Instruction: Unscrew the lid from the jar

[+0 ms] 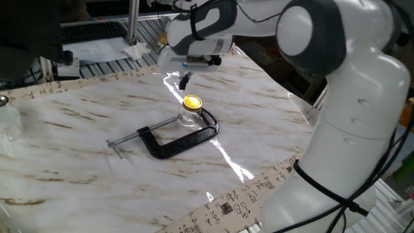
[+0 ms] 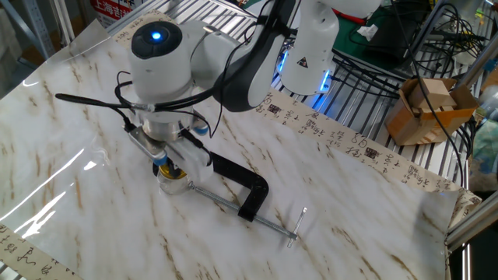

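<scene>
Claw (image 1: 184,82) poised just above yellow lid (image 1: 192,102), slightly behind; opening unclear, nothing held. Jar (image 1: 189,118) upright inside black clamp (image 1: 178,143).

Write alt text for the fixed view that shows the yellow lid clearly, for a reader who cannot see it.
A white robot arm holds its gripper above a small glass jar with a yellow lid, not touching it. The jar sits in the mouth of a black C-clamp lying flat on a marble-patterned table.
</scene>
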Robot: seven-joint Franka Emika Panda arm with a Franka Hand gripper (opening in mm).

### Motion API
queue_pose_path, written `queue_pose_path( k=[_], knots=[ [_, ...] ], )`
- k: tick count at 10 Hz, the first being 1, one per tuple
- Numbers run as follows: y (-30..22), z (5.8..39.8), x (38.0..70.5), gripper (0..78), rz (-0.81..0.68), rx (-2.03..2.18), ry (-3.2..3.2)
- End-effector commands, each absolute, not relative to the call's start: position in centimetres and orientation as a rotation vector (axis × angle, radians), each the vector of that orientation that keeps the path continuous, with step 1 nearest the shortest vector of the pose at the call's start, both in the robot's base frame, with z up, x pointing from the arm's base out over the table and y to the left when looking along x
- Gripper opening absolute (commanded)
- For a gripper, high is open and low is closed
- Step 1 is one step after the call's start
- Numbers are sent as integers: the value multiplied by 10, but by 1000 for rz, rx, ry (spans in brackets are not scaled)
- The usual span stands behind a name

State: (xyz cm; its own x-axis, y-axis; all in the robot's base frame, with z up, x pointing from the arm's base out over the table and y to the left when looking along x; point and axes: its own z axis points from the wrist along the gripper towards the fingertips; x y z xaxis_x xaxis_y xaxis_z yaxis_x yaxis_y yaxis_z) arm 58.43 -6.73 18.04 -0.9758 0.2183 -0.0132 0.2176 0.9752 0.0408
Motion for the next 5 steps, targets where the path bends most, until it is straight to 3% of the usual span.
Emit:
queue_pose_path(
  k=[1, 5],
  knots=[
    [-70, 181, 587, 0, 52, 305, 3102],
    [-70, 181, 587, 0, 32, 469, 3095]
  ],
)
